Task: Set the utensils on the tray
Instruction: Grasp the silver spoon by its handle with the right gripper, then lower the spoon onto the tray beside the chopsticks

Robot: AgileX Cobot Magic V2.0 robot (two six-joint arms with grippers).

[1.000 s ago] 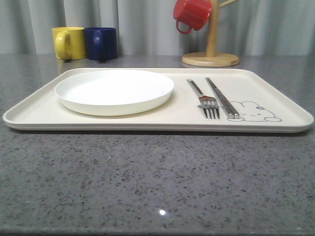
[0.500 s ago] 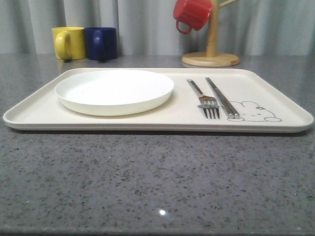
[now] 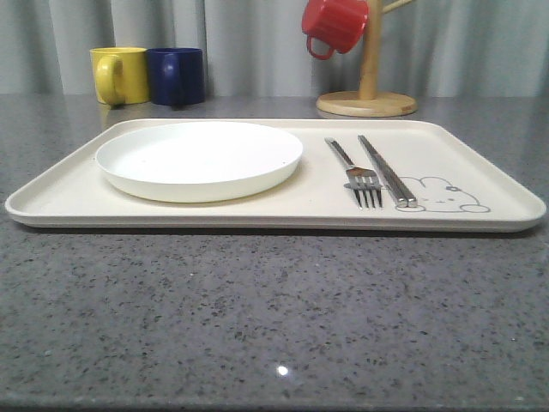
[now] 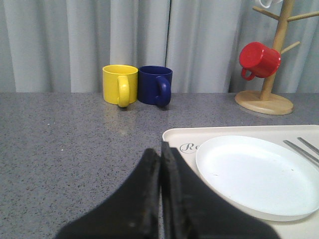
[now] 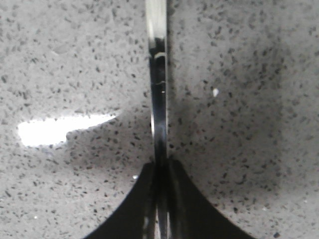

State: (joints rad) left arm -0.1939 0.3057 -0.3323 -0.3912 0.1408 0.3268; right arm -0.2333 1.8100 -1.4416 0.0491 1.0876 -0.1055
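Note:
The cream tray (image 3: 480,163) lies across the middle of the grey counter. On its right part the fork (image 3: 360,176) and the pair of chopsticks (image 3: 386,170) lie side by side, next to the rabbit drawing. My right gripper (image 5: 160,164) is shut on a slim shiny metal handle, the spoon (image 5: 157,74), lying on the speckled counter; its bowl is out of view. My left gripper (image 4: 160,149) is shut with nothing in it, beside the tray's (image 4: 179,137) corner with the script.
A round white plate (image 3: 199,159) fills the tray's left half. Behind the tray stand a yellow mug (image 3: 120,75) and a dark blue mug (image 3: 176,75). At the back right a wooden mug tree (image 3: 369,94) carries a red mug (image 3: 334,24).

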